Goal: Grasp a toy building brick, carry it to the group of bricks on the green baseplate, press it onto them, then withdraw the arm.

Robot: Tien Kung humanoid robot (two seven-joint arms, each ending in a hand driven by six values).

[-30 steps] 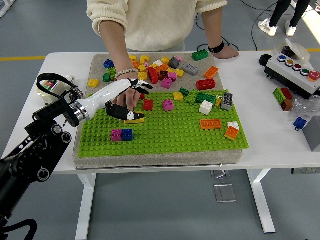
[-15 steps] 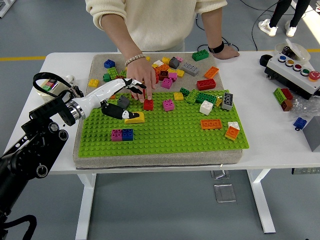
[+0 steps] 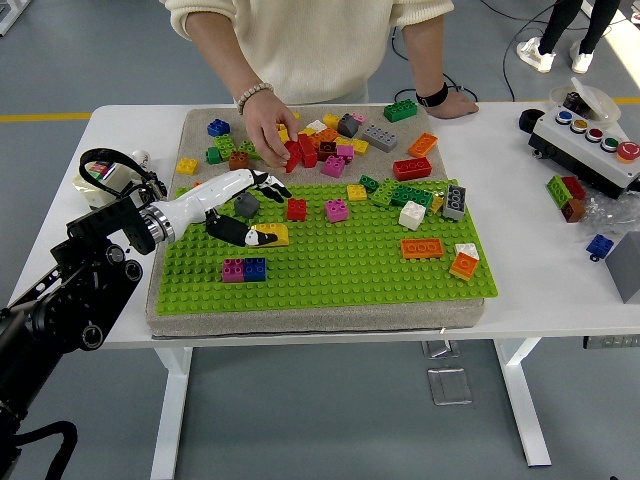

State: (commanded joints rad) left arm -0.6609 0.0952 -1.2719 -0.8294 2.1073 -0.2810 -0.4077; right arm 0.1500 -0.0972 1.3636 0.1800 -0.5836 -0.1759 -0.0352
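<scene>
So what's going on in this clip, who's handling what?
The robot's left hand reaches over the green baseplate, its thumb tip at a yellow brick lying on the plate's left part. A person at the far side has a hand in the loose brick pile. A pink-and-blue pair sits nearby. The right arm is out of view.

Yellow brick (image 3: 272,234): small, lying flat, on green baseplate (image 3: 330,275), left part, at the tip of the robot hand (image 3: 240,205). Brick group (image 3: 244,269): magenta and blue pair, joined side by side, seated flat just in front of the yellow brick.
</scene>
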